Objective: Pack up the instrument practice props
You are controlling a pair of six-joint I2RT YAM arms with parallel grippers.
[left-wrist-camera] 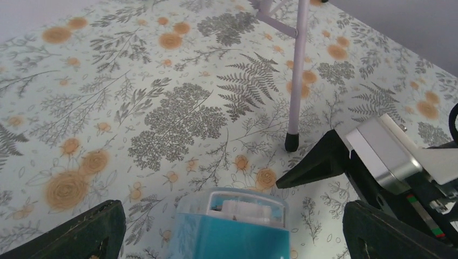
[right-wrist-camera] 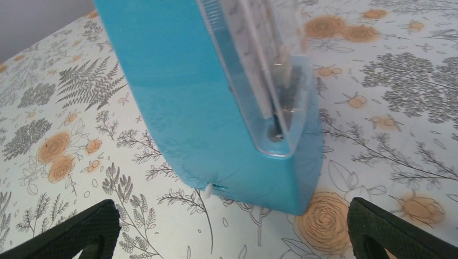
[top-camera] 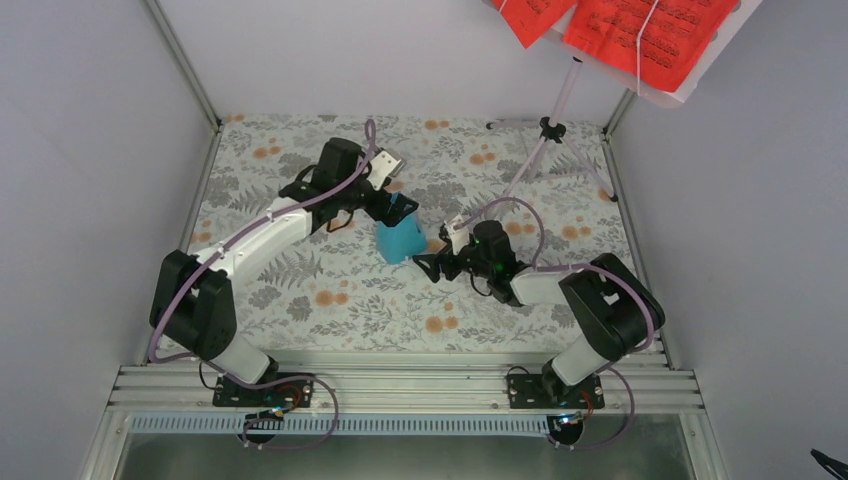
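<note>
Here both sets of jaws stand wide and hold nothing — the left gripper (top-camera: 399, 211) and right gripper (top-camera: 431, 263) flank the standing blue metronome (top-camera: 402, 243).

No legible text; red sheet-music pages (top-camera: 620, 30) carry black notation, too small to read.

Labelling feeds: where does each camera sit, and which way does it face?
Top external: above, behind the bases, looking down on the table; left arm, right arm show.
Left wrist: over the metronome, facing the music stand's leg; own open fingers, the right pincer.
Right wrist: low, facing the metronome's side; own fingertips.
Shared: all see the metronome.
</note>
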